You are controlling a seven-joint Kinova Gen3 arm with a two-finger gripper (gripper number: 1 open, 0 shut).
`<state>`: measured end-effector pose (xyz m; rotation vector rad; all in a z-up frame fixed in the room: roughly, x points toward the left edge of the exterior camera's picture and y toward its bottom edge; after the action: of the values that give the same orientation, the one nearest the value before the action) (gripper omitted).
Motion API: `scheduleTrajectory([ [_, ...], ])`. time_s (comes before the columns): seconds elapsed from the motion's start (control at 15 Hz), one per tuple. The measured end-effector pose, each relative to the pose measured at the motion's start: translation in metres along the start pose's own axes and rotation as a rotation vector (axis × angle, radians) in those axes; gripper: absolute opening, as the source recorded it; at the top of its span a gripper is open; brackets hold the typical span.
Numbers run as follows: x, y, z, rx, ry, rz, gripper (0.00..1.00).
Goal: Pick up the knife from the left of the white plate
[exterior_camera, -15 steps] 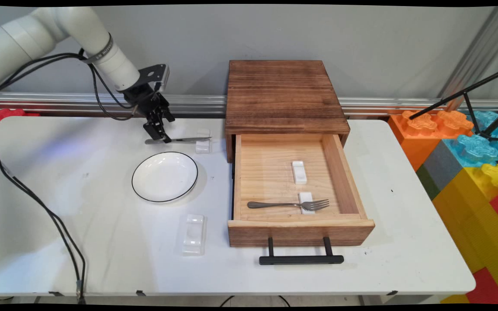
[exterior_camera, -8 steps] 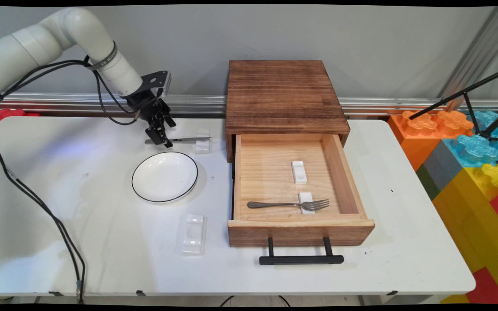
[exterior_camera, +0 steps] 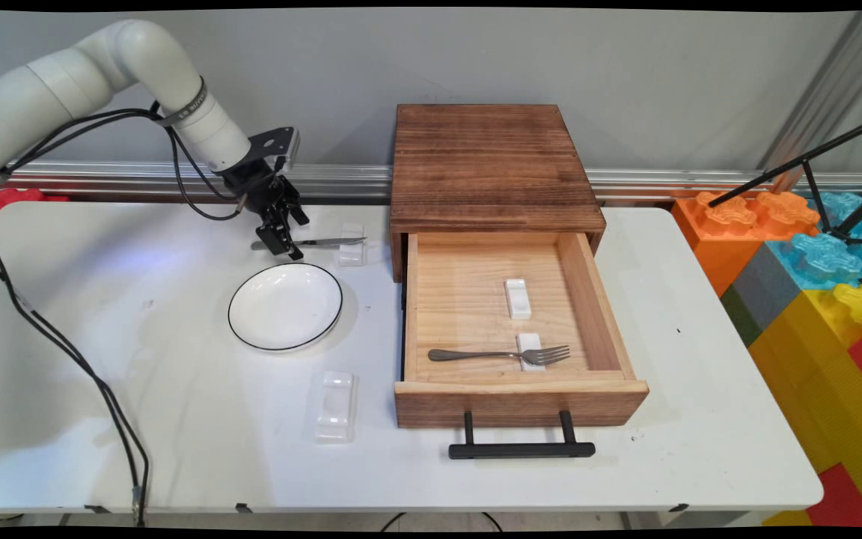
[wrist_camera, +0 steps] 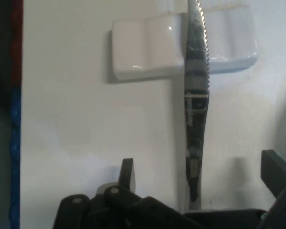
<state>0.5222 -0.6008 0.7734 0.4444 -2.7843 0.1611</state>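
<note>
It looks like a robotics lab: a white table [exterior_camera: 176, 449] against an aluminium rail [exterior_camera: 663, 182], oversized coloured foam blocks [exterior_camera: 812, 299] beside it, and a black tripod [exterior_camera: 827, 180].

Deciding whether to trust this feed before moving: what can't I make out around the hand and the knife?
- Main view: the hand covers part of the silver serrated table knife's handle.
- Hand view: the knife tip is cut off by the top edge; its handle end is hidden behind the hand's black linkage.
- Hand view: the white ceramic knife rest is partly covered by the blade.

white jointed arm [exterior_camera: 102, 67] – black cables [exterior_camera: 42, 322], black pincer [exterior_camera: 281, 243]
</note>
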Motion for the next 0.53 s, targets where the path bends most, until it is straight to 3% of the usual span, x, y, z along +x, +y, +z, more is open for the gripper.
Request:
scheduleTrajectory([
  [0.07,0.0005,-0.0001,0.0,0.0,0.002,0.001,1.0],
  [0.13,0.0007,-0.0002,0.0,0.0,0.003,0.003,0.0],
  [0.53,-0.0005,-0.0012,0.0004,0.003,-0.006,0.005,0.0],
])
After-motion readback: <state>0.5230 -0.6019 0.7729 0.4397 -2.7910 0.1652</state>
